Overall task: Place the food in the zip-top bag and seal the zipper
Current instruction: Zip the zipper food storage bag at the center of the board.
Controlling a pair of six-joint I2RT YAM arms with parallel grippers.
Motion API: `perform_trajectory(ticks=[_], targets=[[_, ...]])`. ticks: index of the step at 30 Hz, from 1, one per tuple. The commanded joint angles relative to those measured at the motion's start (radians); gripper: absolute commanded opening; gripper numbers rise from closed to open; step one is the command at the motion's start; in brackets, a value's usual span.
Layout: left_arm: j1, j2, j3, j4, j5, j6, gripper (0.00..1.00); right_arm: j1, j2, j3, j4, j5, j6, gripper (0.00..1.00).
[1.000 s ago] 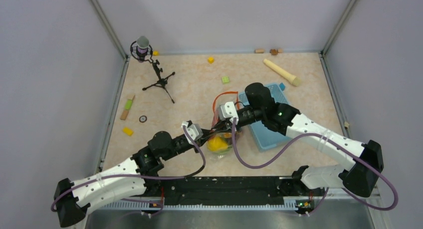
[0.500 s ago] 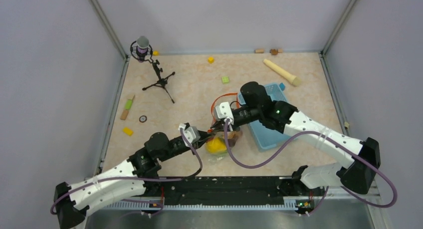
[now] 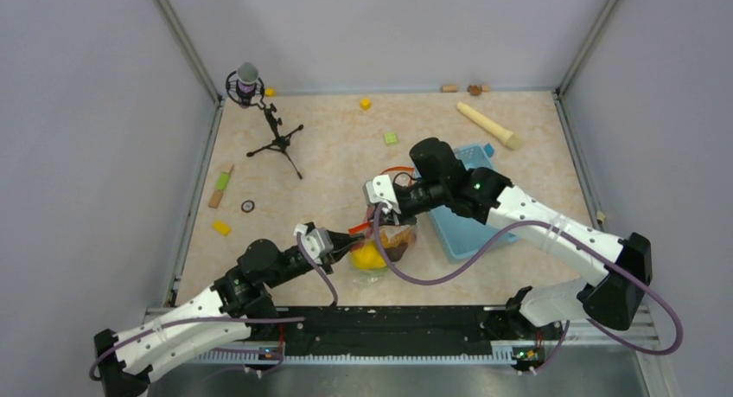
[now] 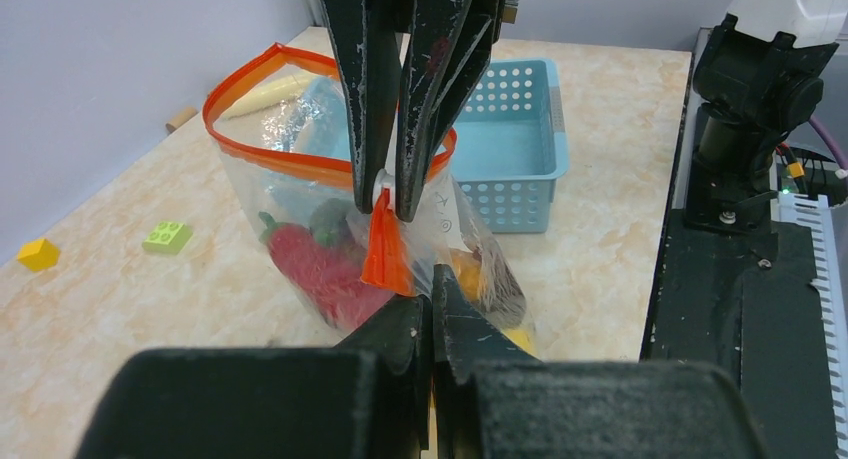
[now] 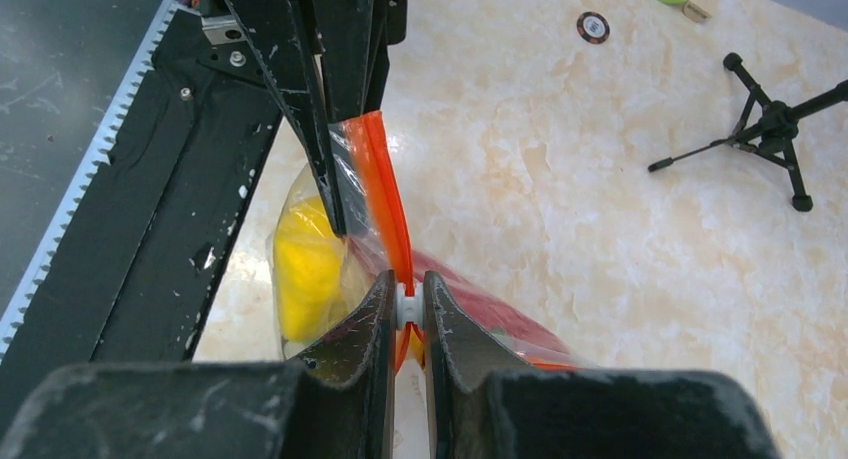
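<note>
Now, plastic toy food (image 4: 320, 264) sits inside the clear zip-top bag (image 3: 393, 240), centre frame; its orange-red zipper strip (image 4: 290, 159) gapes. Right tool (image 5: 405, 297) pinches the white slider tab (image 4: 384, 186), left tool (image 4: 432, 301) clamps the strip's end: only sealing is left.

Top external: high overhead, looking down. Wrist views close, opposed (both share zip-top bag (image 4: 290, 199)).

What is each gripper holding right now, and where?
Left gripper pinches the zipper of the bag at its sealed end; right gripper pinches the white slider.
</note>
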Motion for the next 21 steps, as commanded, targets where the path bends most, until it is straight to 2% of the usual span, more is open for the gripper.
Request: perform_trajectory(ticks=[1, 10, 16, 21], targets=[[-0.003, -0.042, 0.003, 0.079, 0.012, -0.001, 0.0, -0.009, 0.005, 0.051, -0.036, 0.101, -0.024, 0.0], [-0.002, -0.045, 0.003, 0.08, -0.065, -0.005, 0.0, -0.011, 0.008, 0.052, -0.037, 0.21, -0.003, 0.0], [-0.003, -0.046, -0.01, 0.126, -0.23, -0.03, 0.0, -0.022, 0.002, 0.047, -0.037, 0.308, 0.028, 0.0], [-0.003, -0.056, -0.015, 0.13, -0.251, -0.034, 0.0, -0.036, -0.026, 0.031, -0.036, 0.331, 0.039, 0.0]])
